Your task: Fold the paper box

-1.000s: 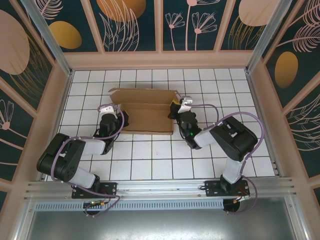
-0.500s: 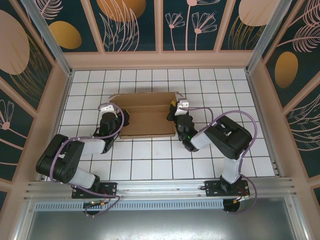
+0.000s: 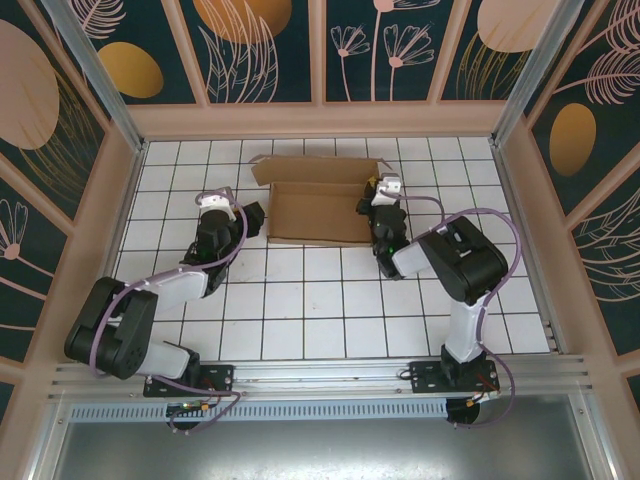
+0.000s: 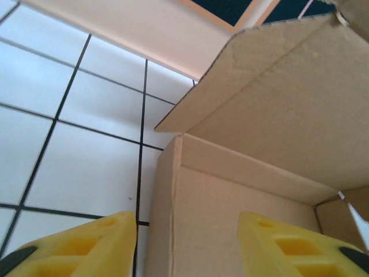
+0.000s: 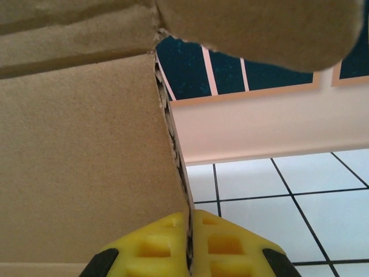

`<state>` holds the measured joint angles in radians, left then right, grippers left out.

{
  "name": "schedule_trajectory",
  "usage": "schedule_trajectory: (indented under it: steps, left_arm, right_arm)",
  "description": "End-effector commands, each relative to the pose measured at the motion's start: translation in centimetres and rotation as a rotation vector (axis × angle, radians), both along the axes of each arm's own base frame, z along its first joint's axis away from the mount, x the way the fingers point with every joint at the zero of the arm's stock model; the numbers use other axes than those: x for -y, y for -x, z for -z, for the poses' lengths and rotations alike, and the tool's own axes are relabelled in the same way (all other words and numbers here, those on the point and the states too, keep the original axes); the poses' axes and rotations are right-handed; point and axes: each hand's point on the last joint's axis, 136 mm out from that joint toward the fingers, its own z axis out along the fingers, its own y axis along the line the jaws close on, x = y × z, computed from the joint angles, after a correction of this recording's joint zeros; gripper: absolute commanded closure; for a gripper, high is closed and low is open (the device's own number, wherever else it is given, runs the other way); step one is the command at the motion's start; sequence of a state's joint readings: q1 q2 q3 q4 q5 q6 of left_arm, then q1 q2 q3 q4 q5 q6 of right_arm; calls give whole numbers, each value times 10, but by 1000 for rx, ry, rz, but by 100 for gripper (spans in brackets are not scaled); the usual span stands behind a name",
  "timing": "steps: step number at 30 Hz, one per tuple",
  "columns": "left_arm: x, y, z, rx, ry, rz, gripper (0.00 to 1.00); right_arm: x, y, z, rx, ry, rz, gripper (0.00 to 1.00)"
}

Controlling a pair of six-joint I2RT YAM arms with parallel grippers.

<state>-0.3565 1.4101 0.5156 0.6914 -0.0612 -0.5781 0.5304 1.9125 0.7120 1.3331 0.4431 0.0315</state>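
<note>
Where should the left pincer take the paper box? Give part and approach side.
On the paper box, probably the upright left-end wall near its corner, approached from the left. That wall is thin and stands free, so the open left pincer can straddle it, mirroring the right pincer shut on the right wall.

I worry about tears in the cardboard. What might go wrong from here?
1. The right hand pinches one thin wall edge of the box; a pull may tear or crease it.
2. The left hand is open at the left corner, so the box may swing.
</note>
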Motion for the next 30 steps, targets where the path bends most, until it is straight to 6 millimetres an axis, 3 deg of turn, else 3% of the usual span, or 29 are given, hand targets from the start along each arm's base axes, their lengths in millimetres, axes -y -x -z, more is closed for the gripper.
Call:
schedule_trajectory:
  steps: [1,5,9,17,18,20,23,24,25,27,30]
  left_arm:
    - [4,-5,-22,75,-121,55,43]
    - [19,-29,-27,95,-294,159,41]
    - [18,-58,-28,108,-406,244,41]
    - [14,-79,-5,81,-592,388,43]
    - [14,-87,-14,102,-596,376,43]
    - [18,-89,-13,101,-590,394,46]
    - [21,-91,-20,112,-576,403,58]
    - [21,-92,-21,115,-569,398,65]
    - [21,-94,-11,93,-567,398,72]
    - [21,-95,-14,102,-547,385,85]
    - [22,-96,-18,108,-510,368,94]
  right_arm:
    - [-8,-6,-9,30,-27,-85,100]
    - [-8,-8,-6,16,-37,-140,100]
    - [-13,-8,-2,-8,-40,-202,100]
    - [-18,-8,-5,-7,-26,-247,100]
    - [-18,-9,-6,-9,-25,-249,100]
    - [-19,-10,-5,-11,-22,-251,100]
    - [-19,-11,-4,-15,-24,-254,100]
    - [-20,-11,-3,-19,-24,-259,100]
    - [-21,-11,-2,-20,-24,-262,100]
    - [-22,-11,0,-27,-31,-267,100]
    - [-25,-8,-1,-32,-34,-279,100]
